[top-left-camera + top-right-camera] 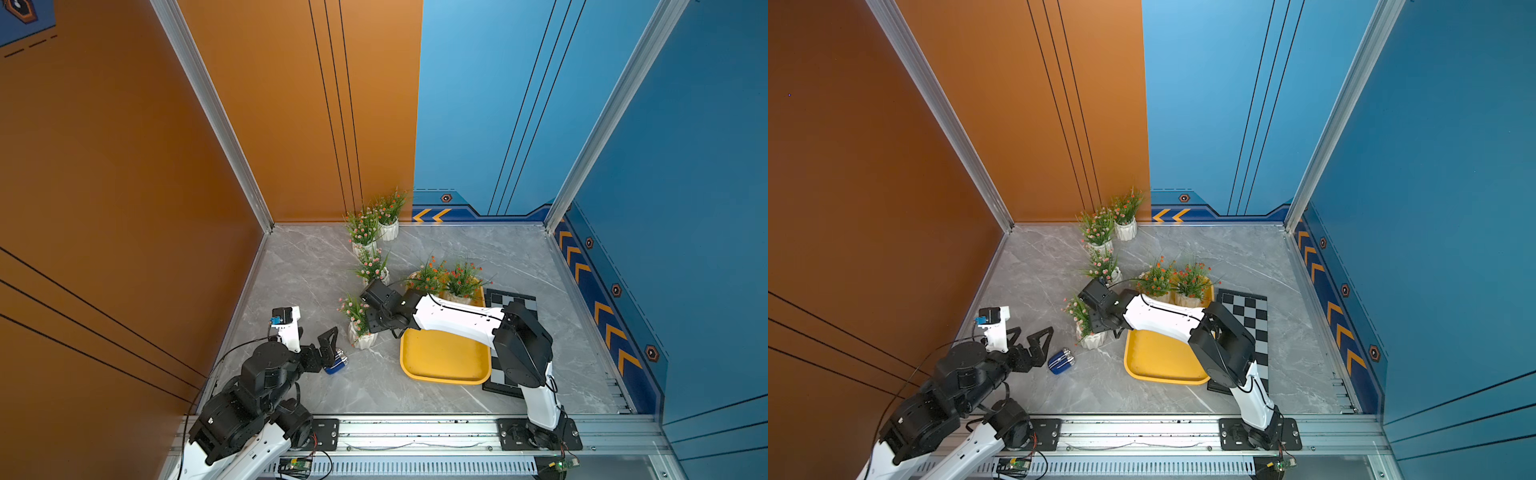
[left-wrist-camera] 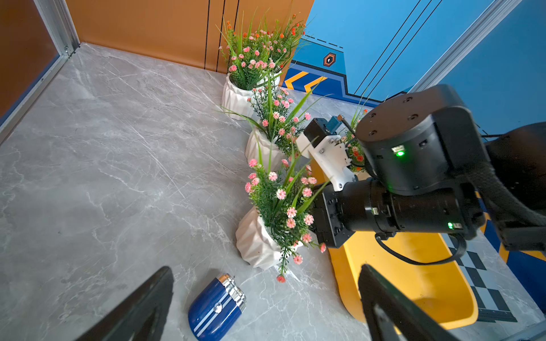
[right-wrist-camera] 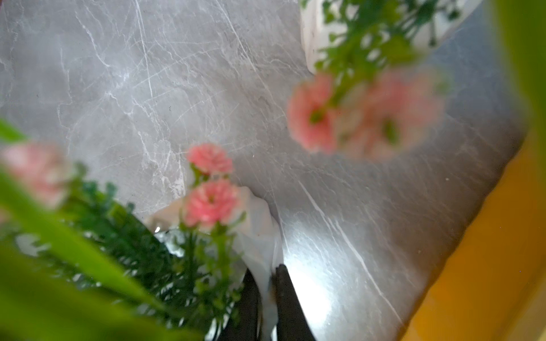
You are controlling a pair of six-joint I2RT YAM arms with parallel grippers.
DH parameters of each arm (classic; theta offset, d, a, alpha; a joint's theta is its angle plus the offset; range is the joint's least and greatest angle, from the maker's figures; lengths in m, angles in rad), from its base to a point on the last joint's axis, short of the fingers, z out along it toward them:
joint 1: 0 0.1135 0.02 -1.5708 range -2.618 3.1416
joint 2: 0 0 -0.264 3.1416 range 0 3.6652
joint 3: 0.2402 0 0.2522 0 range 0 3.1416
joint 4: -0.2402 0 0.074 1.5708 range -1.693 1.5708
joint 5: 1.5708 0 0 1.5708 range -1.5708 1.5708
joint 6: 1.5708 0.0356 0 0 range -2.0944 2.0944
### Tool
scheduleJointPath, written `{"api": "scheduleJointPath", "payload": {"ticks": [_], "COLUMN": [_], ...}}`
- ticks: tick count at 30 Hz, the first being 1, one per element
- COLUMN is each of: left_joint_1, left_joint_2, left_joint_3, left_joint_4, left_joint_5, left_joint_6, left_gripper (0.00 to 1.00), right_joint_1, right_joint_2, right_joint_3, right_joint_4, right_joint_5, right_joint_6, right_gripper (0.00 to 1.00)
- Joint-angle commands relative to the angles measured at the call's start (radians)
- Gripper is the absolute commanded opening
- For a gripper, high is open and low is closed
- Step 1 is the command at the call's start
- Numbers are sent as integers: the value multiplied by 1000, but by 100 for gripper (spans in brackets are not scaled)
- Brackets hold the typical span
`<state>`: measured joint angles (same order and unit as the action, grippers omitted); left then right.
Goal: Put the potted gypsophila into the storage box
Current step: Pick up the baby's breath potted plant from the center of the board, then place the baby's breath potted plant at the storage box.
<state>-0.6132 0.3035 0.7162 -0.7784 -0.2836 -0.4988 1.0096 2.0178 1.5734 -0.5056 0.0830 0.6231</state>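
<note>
Here, right end effector (image 3: 266,274) pinching potted gypsophila (image 1: 362,338) rim, beside storage box (image 1: 444,357), left end effector (image 1: 1034,332) spread.

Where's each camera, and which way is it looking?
Top views: high at the front, looking down on table, left arm, right arm.
Left wrist: on the left arm, facing the nearest potted gypsophila; open left fingers show.
Right wrist: on the right arm, looking down right fingers shut on that pot's rim.
All views share that pot.
</note>
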Motion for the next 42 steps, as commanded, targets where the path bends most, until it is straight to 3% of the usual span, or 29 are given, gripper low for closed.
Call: {"api": "scheduleJointPath", "payload": {"ticks": [1, 5, 13, 20, 25, 33, 42], "left_joint_1": [12, 13, -8, -51, -59, -146, -218], "left_joint_2": [56, 150, 345, 466, 512, 519, 543], "left_joint_3": [5, 63, 150, 240, 247, 241, 222], "left_joint_4": [-7, 21, 199, 214, 242, 264, 331], "left_joint_5": [-17, -2, 132, 94, 150, 44, -29], "left_joint_6": [10, 11, -8, 2, -45, -126, -131], "left_gripper": [98, 98, 98, 98, 98, 98, 98], "right_joint_1": [-4, -2, 1, -10, -12, -50, -150], "right_joint_2": [-123, -242, -445, -588, -670, -801, -937], "right_joint_3": [-29, -82, -220, -321, -384, -496, -598], "right_joint_4": [-45, -45, -30, -15, -22, -58, -82], "right_joint_5": [85, 130, 188, 178, 178, 198, 210], "right_joint_6": [-33, -48, -59, -73, -83, -86, -69], "right_gripper": [3, 3, 2, 3, 3, 3, 3]}}
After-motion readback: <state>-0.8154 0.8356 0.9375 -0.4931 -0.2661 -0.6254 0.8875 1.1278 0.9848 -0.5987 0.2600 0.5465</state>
